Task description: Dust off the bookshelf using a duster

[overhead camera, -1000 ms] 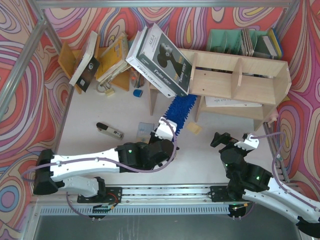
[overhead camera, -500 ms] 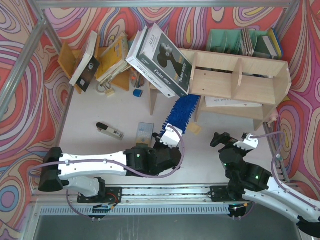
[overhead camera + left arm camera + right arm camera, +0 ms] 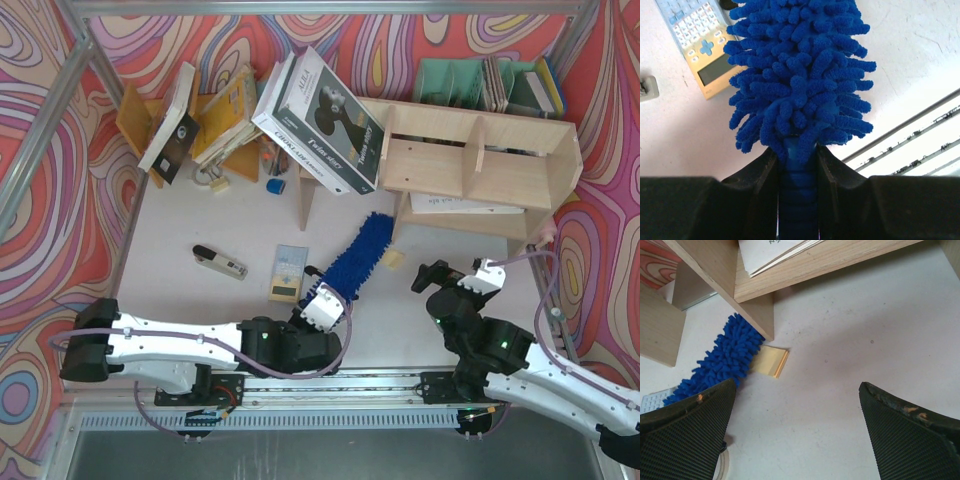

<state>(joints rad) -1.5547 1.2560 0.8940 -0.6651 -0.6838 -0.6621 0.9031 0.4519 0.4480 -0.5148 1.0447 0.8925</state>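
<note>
The pale plywood bookshelf point(image 3: 480, 165) stands at the back right; its lower edge shows in the right wrist view point(image 3: 755, 305). The blue duster point(image 3: 352, 252) is held slanted over the table, its fluffy tip just in front of the shelf's left opening. My left gripper point(image 3: 325, 300) is shut on the duster's handle point(image 3: 797, 200) right below the head point(image 3: 797, 75). My right gripper point(image 3: 432, 275) is open and empty above bare table in front of the shelf point(image 3: 795, 425). The duster's head point(image 3: 722, 362) reaches the shelf's upright there.
A big book point(image 3: 320, 120) leans on the shelf's left end. An orange-brown book rack point(image 3: 135, 115) stands back left, a green file holder point(image 3: 450, 80) behind the shelf. A calculator point(image 3: 288, 272), a stapler point(image 3: 220, 262) and a yellow pad point(image 3: 393, 259) lie on the table.
My left arm has pulled back toward the near edge, drawing the duster head out from under the shelf. My right gripper has shifted slightly left.
</note>
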